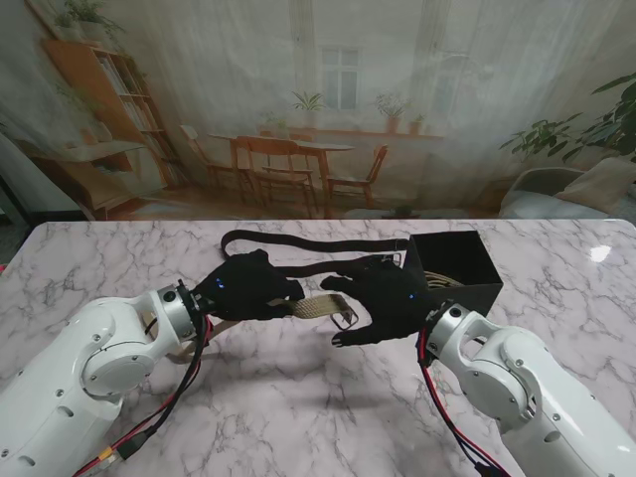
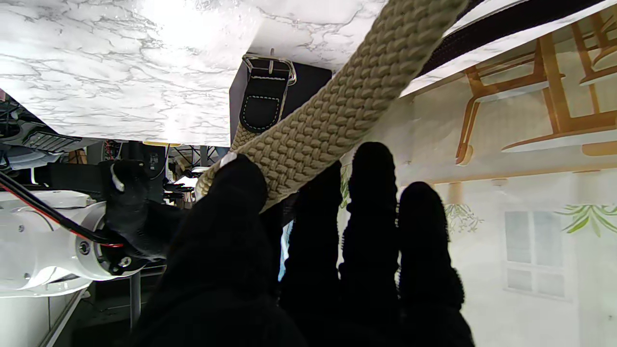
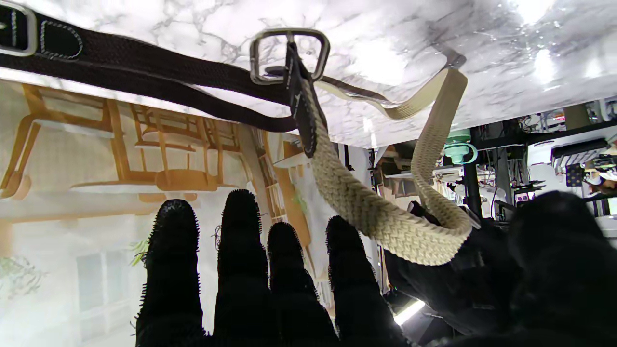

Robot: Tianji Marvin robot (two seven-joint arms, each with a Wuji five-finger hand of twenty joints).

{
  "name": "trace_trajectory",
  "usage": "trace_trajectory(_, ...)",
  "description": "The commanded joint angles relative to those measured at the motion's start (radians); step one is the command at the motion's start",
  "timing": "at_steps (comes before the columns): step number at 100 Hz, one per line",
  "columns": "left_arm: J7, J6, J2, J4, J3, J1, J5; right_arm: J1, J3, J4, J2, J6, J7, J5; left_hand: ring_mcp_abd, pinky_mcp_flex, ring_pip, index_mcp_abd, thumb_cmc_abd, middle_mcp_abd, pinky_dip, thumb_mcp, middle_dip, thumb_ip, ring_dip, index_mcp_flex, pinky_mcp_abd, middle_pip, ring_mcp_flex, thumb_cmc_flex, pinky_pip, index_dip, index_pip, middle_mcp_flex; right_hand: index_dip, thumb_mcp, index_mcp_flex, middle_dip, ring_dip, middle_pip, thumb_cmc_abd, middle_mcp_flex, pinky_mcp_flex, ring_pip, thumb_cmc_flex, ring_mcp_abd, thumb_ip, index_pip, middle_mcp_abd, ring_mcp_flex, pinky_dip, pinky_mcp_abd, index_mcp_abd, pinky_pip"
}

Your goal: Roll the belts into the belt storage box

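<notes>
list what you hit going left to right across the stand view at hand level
White left arm → black-gloved left hand → tan woven belt → black-gloved right hand → black open-topped storage box → white right arm.

Light: bright, even, from overhead.
Glare: white patches on the marble table [image 1: 298, 397] in both wrist views.
Shadows: soft, faint.
Focus: stand view sharp; black gloved fingers [image 3: 241, 260] show no detail.
</notes>
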Motion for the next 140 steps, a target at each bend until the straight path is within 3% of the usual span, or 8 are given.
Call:
trace_trajectory(1, -0.007, -0.012, -0.005, -0.017, 0.001, 0.005, -0.001, 0.02, -0.01, 0.01, -0.005, 0.007, 0.023, 0.012, -0.004, 0.002, 0.027, -0.049, 0.029, -0.006, -0.009, 0.049, 0.015, 0.022, 0.015, 0.016, -0.011, 0.027, 0.018, 0.055, 0.039, 0.021, 0.026, 0.02, -0.008, 0.021, -0.03, -0.013, 0.003, -0.012, -0.035, -0.048, -0.023, -0.04, -0.039, 0.014, -0.014, -0.011, 0.008, -0.04, 0.009, 0.024, 0.001, -0.02)
trace_trajectory(38, 0.011, -0.021, -0.005, -0.027, -0.02, 0.02, 0.021, 0.084, -0.091, 0.065, -0.008, 0.002, 0.011, 0.053, -0.004, -0.001, 0.025, -0.049, 0.029, -0.009, -0.01, 0.046, 0.016, 0.022, 0.016, 0.014, -0.014, 0.026, 0.015, 0.055, 0.036, 0.021, 0.025, 0.017, 0.275, -0.01, 0.323, 0.004, -0.009, 0.074, -0.104, 0.011, -0.031, -0.029, 0.147, 0.004, -0.005, 0.464, -0.026, -0.054, 0.018, 0.021, -0.333, -0.03)
trace_trajectory(59, 0.013, -0.01, -0.005, -0.013, -0.023, 0.019, 0.027, 0.067, -0.079, 0.065, -0.012, -0.009, -0.02, 0.047, -0.003, -0.001, 0.025, -0.049, 0.029, -0.009, -0.01, 0.044, 0.016, 0.021, 0.016, 0.015, -0.013, 0.026, 0.014, 0.057, 0.035, 0.019, 0.022, 0.018, 0.289, 0.226, 0.348, 0.101, -0.047, 0.137, -0.259, 0.591, 0.037, -0.008, 0.26, 0.022, -0.139, 0.81, -0.219, 0.226, -0.105, 0.043, -0.474, -0.055)
trace_trajectory(80, 0.005, -0.008, -0.004, -0.011, -0.021, 0.016, 0.027, 0.046, -0.062, 0.056, -0.014, -0.005, -0.02, 0.069, -0.002, -0.002, 0.025, -0.05, 0.03, -0.008, -0.01, 0.042, 0.016, 0.021, 0.017, 0.015, -0.012, 0.025, 0.014, 0.058, 0.035, 0.019, 0.021, 0.019, 0.085, 0.387, 0.214, 0.354, 0.109, 0.555, -0.271, 0.845, 0.125, 0.19, 0.31, -0.108, -0.167, 0.772, -0.316, 0.545, -0.131, 0.036, -0.323, 0.014)
trace_trajectory(86, 0.004, -0.007, -0.004, -0.011, -0.02, 0.014, 0.027, 0.042, -0.056, 0.056, -0.014, -0.013, -0.033, 0.049, -0.003, -0.002, 0.025, -0.049, 0.029, -0.009, -0.01, 0.042, 0.016, 0.021, 0.017, 0.016, -0.012, 0.026, 0.014, 0.059, 0.035, 0.019, 0.021, 0.019, 0.002, 0.441, 0.246, 0.422, 0.203, 0.708, -0.268, 0.865, 0.141, 0.3, 0.274, -0.151, -0.136, 0.599, -0.336, 0.632, -0.128, 0.04, -0.243, 0.033)
trace_trajectory(98, -0.001, -0.006, -0.003, -0.01, -0.018, 0.012, 0.025, 0.033, -0.046, 0.049, -0.014, -0.015, -0.041, 0.04, -0.003, -0.001, 0.025, -0.049, 0.03, -0.009, -0.009, 0.041, 0.016, 0.021, 0.017, 0.016, -0.012, 0.025, 0.015, 0.059, 0.036, 0.018, 0.021, 0.019, -0.025, 0.406, 0.343, 0.48, 0.291, 0.819, -0.286, 0.944, 0.183, 0.42, 0.264, -0.171, -0.164, 0.622, -0.336, 0.721, -0.115, 0.066, -0.264, 0.08)
trace_trajectory(116, -0.009, 0.003, -0.003, -0.009, -0.015, 0.01, 0.021, 0.031, -0.037, 0.06, -0.016, -0.029, -0.108, -0.021, -0.002, -0.002, 0.025, -0.049, 0.029, -0.009, -0.009, 0.039, 0.016, 0.02, 0.017, 0.017, -0.01, 0.025, 0.015, 0.058, 0.035, 0.016, 0.018, 0.02, -0.105, 0.318, 0.514, 0.531, 0.341, 0.933, -0.2, 1.068, 0.311, 0.732, 0.282, -0.168, -0.167, 0.815, -0.306, 0.741, -0.071, 0.036, -0.336, 0.198)
trace_trajectory(140, -0.023, 0.018, -0.002, 0.009, 0.002, -0.007, 0.008, 0.026, -0.027, 0.062, -0.003, -0.072, -0.19, -0.177, -0.003, -0.002, 0.027, -0.047, 0.032, -0.016, -0.008, 0.037, 0.022, 0.018, 0.019, 0.022, -0.011, 0.029, 0.014, 0.063, 0.036, -0.002, 0.002, 0.02, -0.096, 0.286, 0.406, 0.489, 0.259, 0.781, -0.146, 1.024, 0.302, 0.576, 0.296, -0.166, -0.151, 0.754, -0.321, 0.733, -0.067, 0.009, -0.317, 0.202)
